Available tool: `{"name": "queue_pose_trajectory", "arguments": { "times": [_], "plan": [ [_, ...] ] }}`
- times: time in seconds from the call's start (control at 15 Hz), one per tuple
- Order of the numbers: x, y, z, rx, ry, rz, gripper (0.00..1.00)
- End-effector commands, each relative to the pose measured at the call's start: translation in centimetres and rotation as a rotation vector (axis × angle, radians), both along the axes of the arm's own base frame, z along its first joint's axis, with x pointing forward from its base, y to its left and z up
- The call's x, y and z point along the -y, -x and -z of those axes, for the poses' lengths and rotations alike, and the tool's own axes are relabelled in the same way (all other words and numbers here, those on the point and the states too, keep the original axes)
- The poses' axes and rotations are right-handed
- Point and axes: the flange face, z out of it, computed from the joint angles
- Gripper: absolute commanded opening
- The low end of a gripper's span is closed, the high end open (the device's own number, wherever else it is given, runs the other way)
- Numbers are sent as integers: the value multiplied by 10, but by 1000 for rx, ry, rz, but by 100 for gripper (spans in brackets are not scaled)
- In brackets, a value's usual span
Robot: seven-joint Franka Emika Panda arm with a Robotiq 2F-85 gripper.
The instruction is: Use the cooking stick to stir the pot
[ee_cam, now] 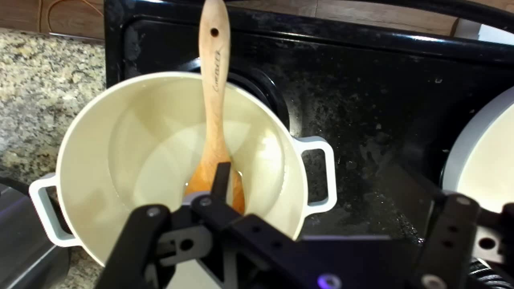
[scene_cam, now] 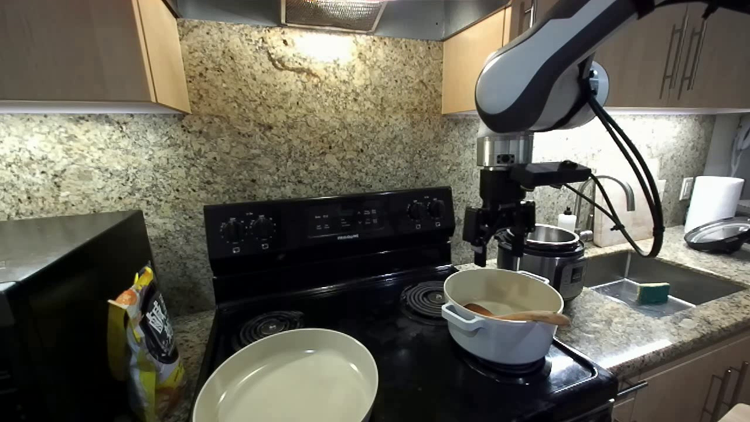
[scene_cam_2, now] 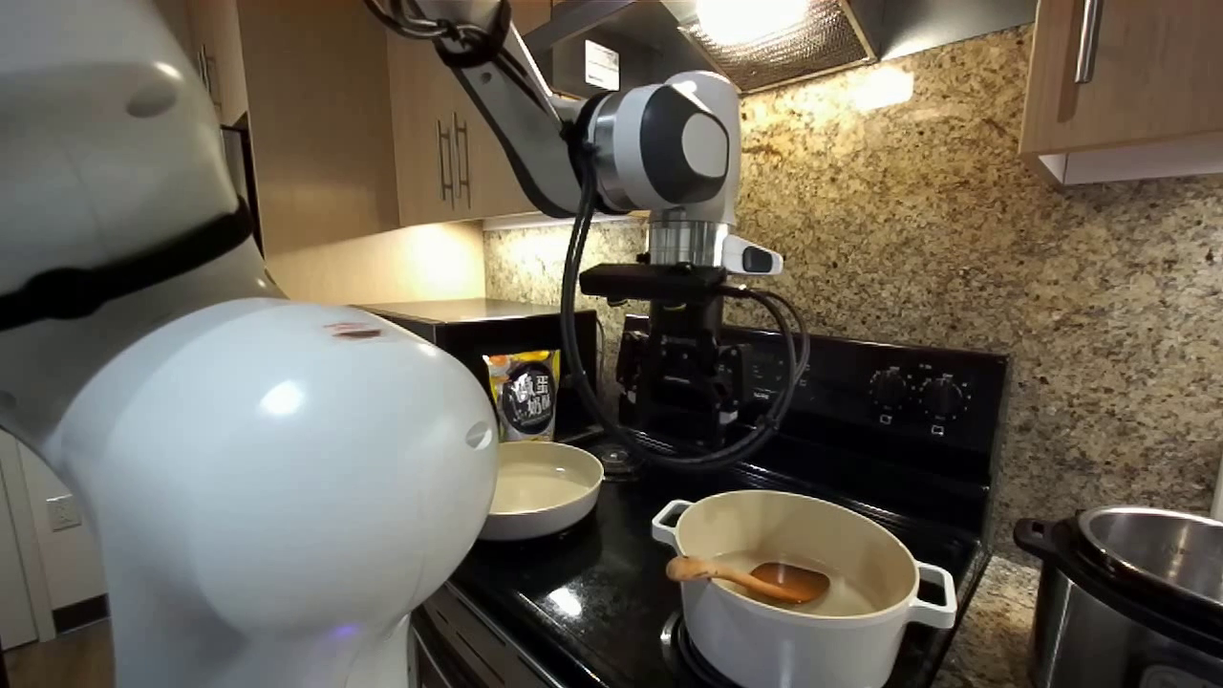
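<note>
1. The pot point(scene_cam_2: 779, 645), round and white with a cream inside and two side handles, is standing upright on a stove burner point(scene_cam: 523, 373).
2. It is holding clear liquid point(ee_cam: 156, 176).
3. The cooking stick point(ee_cam: 214, 112), a wooden spoon, is leaning over the rim between the handles, its pale, holed end jutting outside.
4. Its reddish-brown bowl is lying in the liquid.

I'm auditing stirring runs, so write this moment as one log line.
pot: on burner | cooking stick: ungrasped, head inside pot, handle jutting outside | fingers: apart, holding nothing | stirring: not underway
</note>
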Motion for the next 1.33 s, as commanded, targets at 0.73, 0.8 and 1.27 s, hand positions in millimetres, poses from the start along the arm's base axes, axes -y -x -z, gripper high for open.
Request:
{"name": "queue_pose_trajectory", "arguments": {
  "times": [0.73, 0.8, 1.27],
  "plan": [
    [71, 31, 54, -71, -195, 92, 100],
    [73, 33, 59, -79, -204, 98, 100],
    [83, 33, 91, -170, -196, 143, 100]
  ]
}}
